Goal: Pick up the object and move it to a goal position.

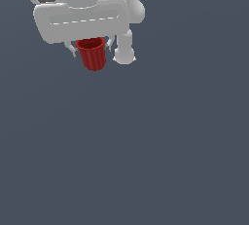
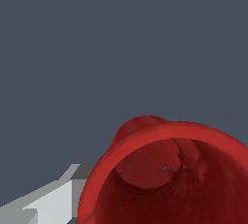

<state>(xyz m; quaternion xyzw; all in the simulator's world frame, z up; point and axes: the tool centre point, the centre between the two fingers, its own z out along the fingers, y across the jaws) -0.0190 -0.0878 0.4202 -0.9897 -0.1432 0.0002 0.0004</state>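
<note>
The red ribbed cup [image 1: 92, 53] hangs upright between the fingers of my white gripper [image 1: 91, 48], near the top of the exterior view toward its left. The jaws are shut on the cup just below its thicker rim, one grey finger [image 1: 73, 50] on each side. The cup is held well above the flat grey floor. In the wrist view I look down into the cup [image 2: 164, 169], with its open rim close to the camera and one grey finger [image 2: 53, 199] beside it. No goal marker shows in either view.
The arm's white links [image 1: 127, 44] stand just behind the gripper, toward the exterior view's right. Plain dark grey floor [image 1: 146, 146] fills everything else in view.
</note>
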